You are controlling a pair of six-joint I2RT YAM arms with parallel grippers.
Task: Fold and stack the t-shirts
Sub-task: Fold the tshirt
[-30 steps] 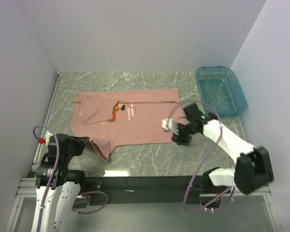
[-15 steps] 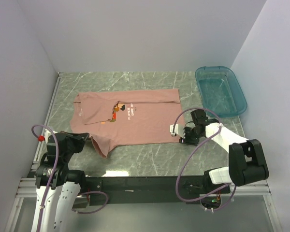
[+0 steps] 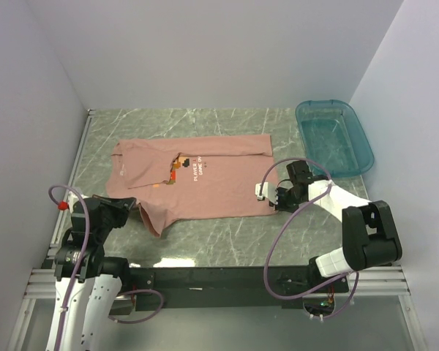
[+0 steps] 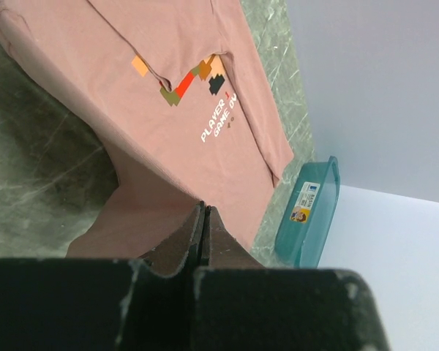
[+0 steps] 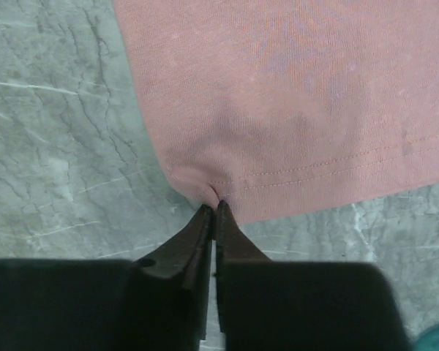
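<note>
Pinches limp, light salmon-pink cotton t-shirt (image 3: 205, 191) by near-right hem corner (image 5: 205, 189) in closed right claw (image 5: 214, 208), left claw (image 4: 205, 213) closed at near-left sleeve (image 3: 152, 218).

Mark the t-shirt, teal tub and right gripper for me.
t-shirt (image 3: 219, 194): top external view, plain fabric below the print.
teal tub (image 3: 335, 142): top external view, its bare floor.
right gripper (image 5: 215, 207): right wrist view, between fingertips pinching the hem corner.
</note>
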